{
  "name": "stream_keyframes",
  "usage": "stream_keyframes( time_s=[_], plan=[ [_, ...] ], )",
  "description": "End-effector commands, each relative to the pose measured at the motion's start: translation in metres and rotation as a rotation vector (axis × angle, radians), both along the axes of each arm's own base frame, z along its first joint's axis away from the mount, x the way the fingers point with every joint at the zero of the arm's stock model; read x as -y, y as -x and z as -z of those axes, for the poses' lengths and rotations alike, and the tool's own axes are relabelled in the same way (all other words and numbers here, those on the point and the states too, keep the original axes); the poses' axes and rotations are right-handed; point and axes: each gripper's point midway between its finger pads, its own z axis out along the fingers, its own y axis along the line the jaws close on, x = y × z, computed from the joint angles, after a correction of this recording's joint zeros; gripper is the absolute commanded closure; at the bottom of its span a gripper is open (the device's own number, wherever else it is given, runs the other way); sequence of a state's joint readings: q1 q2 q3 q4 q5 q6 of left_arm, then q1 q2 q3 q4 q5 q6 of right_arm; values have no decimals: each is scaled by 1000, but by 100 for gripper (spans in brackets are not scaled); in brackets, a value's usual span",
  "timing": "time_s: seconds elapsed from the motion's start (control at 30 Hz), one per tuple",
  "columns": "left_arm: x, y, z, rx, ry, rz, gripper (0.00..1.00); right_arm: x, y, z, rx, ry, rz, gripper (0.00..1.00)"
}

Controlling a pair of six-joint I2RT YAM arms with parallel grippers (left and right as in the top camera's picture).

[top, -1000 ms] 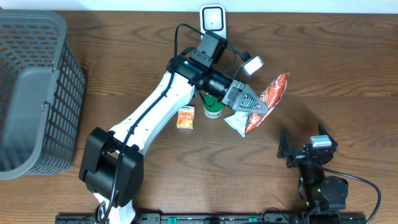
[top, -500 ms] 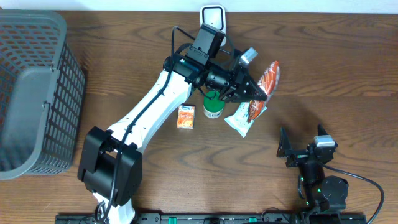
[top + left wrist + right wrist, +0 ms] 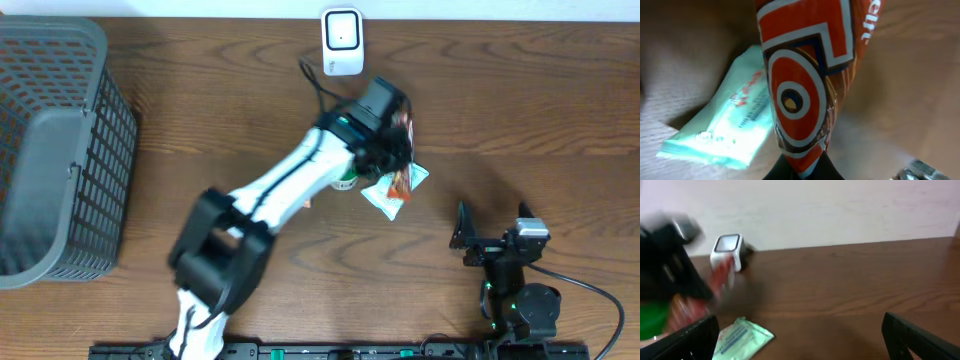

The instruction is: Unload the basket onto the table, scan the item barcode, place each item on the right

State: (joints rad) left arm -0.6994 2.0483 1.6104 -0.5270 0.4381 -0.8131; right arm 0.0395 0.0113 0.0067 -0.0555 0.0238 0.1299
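Since half a second ago the left arm has swung round: the elbow is now lower and nearer mid-desk, and the wrist is drawn back over the cluster of items. Its outline is motion-blurred in the overhead view. Left tool pressed together on the bottom end of the red snack packet. That packet is lifted clear of the desk and rises away from the fingers in the left wrist view, with its printed rings and white lettering facing that camera. Mint-green packet lies flat on the desk below and to one side of the red one; cannot tell whether they touch. Green-capped bottle just beside the mint-green packet, mostly hidden under the arm. White scanner upright at the far edge, apart from the held packet. In the right wrist view a red blur sits just in front of the scanner. Right tool spread wide, holding nothing, at the front right of the desk, same spot as before. Grey mesh basket at far left, well apart from the rest.
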Motion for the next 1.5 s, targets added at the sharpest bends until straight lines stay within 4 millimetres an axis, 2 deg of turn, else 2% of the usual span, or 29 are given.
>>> stream_keyframes(
  time_s=[0.0, 0.1, 0.27, 0.5, 0.53, 0.63, 0.7, 0.73, 0.87, 0.97, 1.03, 1.13, 1.2, 1.23, 1.3, 1.33, 1.37, 1.43, 1.47],
  plan=[
    [-3, 4, 50, -140, -83, -141, 93, 4, 0, -6, 24, -65, 29, 1],
    [0, 11, 62, -192, -87, -152, 93, 4, 0, -6, 25, -65, 29, 1],
    [12, 15, 55, -176, -56, -126, 93, 4, 0, -5, 22, -78, 29, 1],
    [36, 36, 48, -163, -27, -59, 92, 4, 0, -10, 33, -106, 30, 1],
    [41, 39, 45, -155, -18, -46, 87, 4, 1, -12, 37, -106, 30, 1],
    [52, 46, 35, -124, 5, -7, 55, 4, 2, -18, 42, -106, 29, 1],
    [56, 47, 25, -83, 20, 25, 46, 4, 3, -21, 37, -106, 29, 1],
    [57, 46, 19, -58, 22, 36, 37, 4, 4, -22, 33, -106, 29, 1],
    [49, 38, -4, 49, 8, 46, 32, 3, 7, -27, 10, -105, 20, 1],
    [34, 25, -32, 190, -41, 36, 30, -2, 12, -35, -6, -106, -6, 1],
    [20, 15, -58, 302, -81, 17, 25, -4, 15, -40, -17, -111, -17, 1],
    [-6, 2, -106, 484, -139, -23, 13, -5, 23, -41, -73, -202, -17, 1],
    [-29, -6, -147, 618, -178, -75, 4, -11, 30, -35, -144, -301, -34, 1],
    [-43, -9, -170, 690, -197, -113, 0, -23, 35, -32, -190, -346, -89, 1],
    [-68, -12, -205, 789, -230, -179, 2, -53, 44, -36, -237, -385, -266, 1],
    [-80, -13, -220, 832, -246, -212, 2, -72, 50, -44, -236, -396, -383, 1],
    [-102, -11, -248, 903, -269, -262, 2, -100, 65, -60, -211, -401, -584, 1],
    [-123, -6, -275, 965, -280, -291, 2, -130, 92, -83, -158, -377, -846, 1],
    [-130, -4, -283, 984, -280, -298, 2, -139, 104, -92, -132, -357, -941, 1]
  ],
)
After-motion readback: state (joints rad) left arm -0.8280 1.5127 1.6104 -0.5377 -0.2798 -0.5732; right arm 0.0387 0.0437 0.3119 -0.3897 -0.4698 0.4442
